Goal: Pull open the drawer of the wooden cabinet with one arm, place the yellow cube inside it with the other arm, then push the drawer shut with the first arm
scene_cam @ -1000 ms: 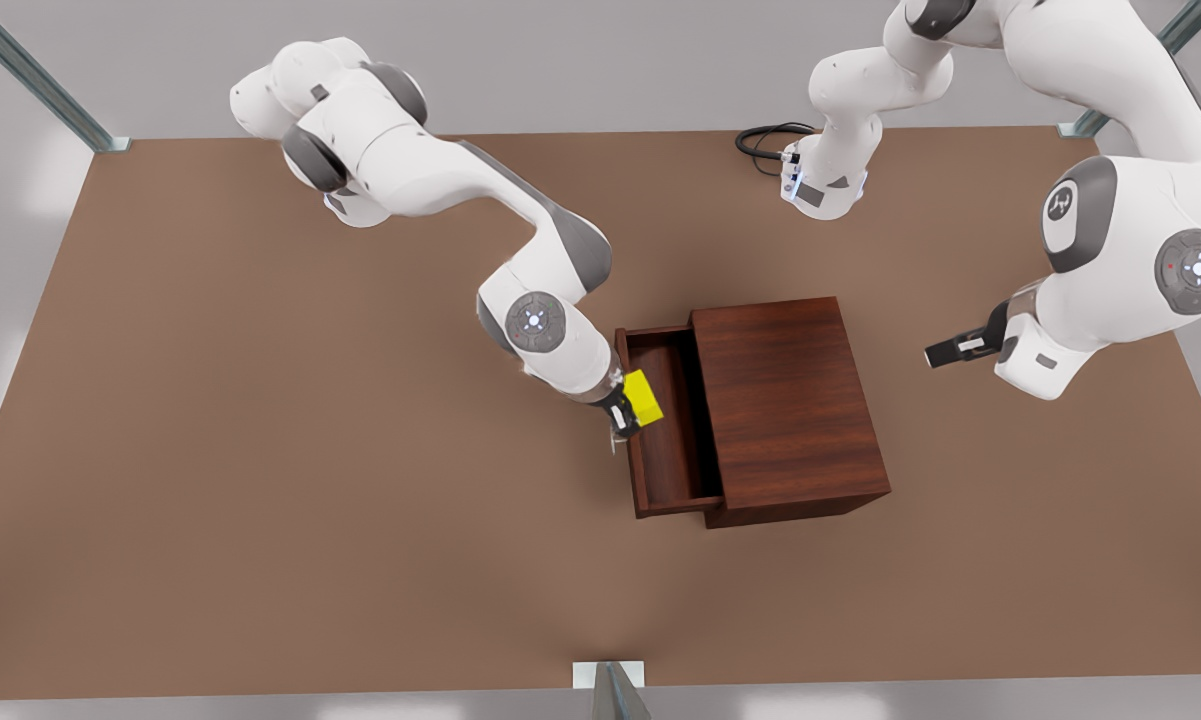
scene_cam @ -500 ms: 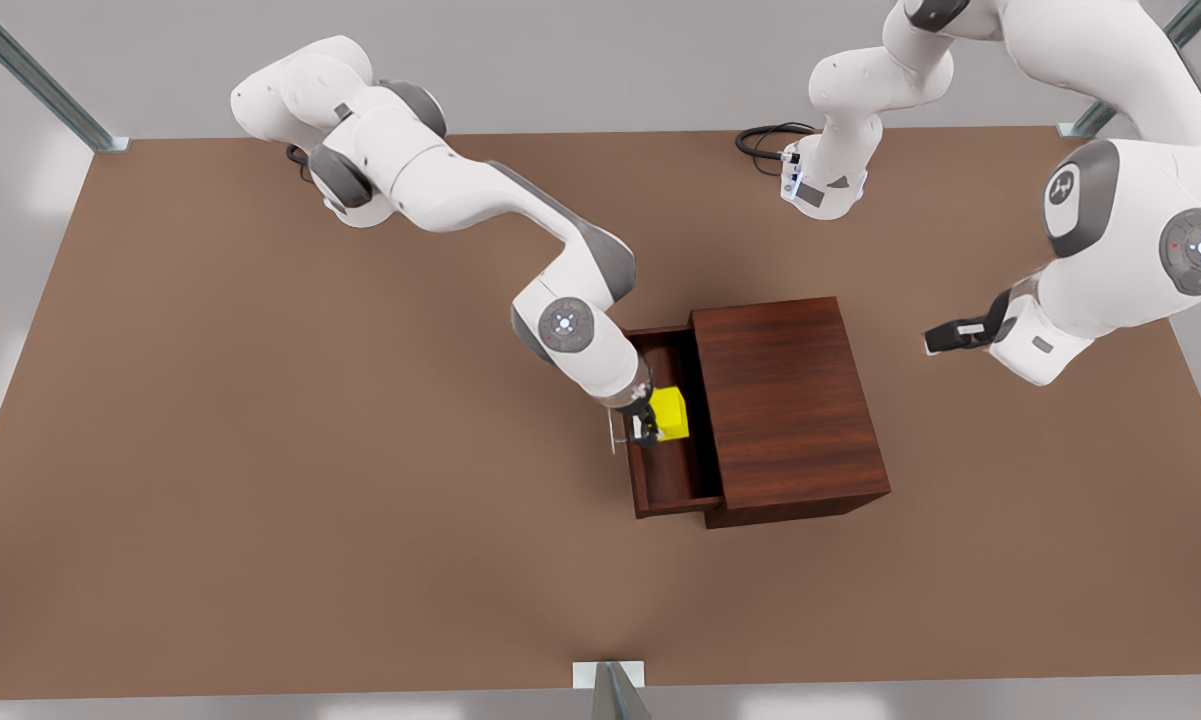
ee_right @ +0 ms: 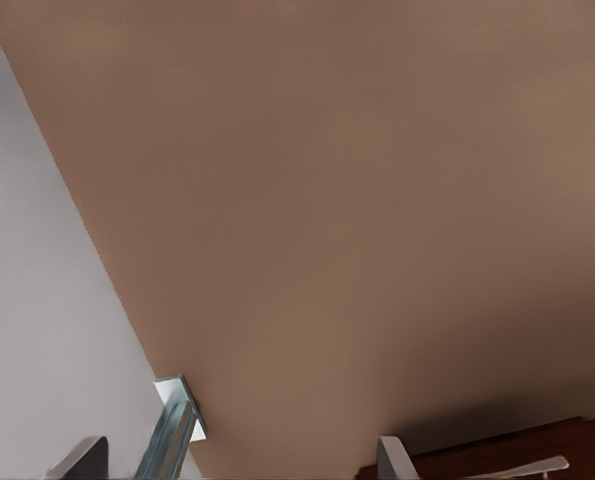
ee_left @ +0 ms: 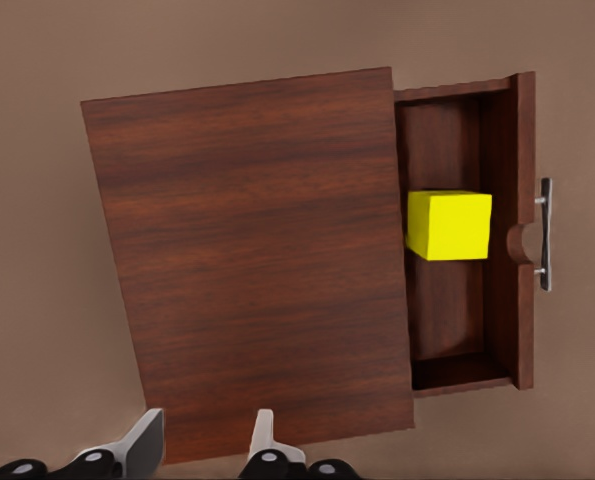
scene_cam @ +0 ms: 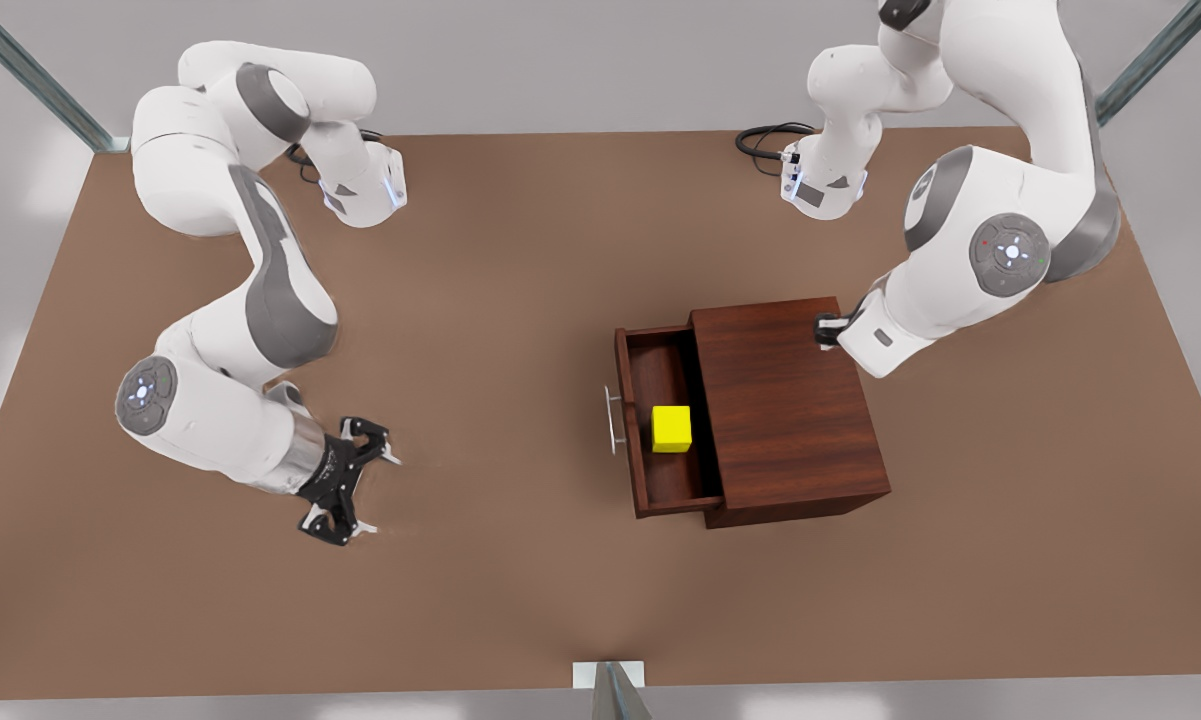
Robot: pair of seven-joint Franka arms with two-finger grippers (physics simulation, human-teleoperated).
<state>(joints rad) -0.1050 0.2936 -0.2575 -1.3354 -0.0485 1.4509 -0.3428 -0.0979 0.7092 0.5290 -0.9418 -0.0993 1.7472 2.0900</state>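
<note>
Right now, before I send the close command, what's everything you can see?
table: one, brown, under everything
cabinet: one, dark reddish-brown, on the table toward the front view's right
drawer: one, same wood, pulled open toward the front view's left
handle: one, silver, on the drawer's front
cube: one, yellow, resting inside the drawer
cables: two, black, one by each arm base at the table's far edge
struts: three, grey metal, at the table's edges
left gripper: one, open, above the cabinet's back edge, away from the drawer
right gripper: one, black, open, over bare table at the front view's left
</note>
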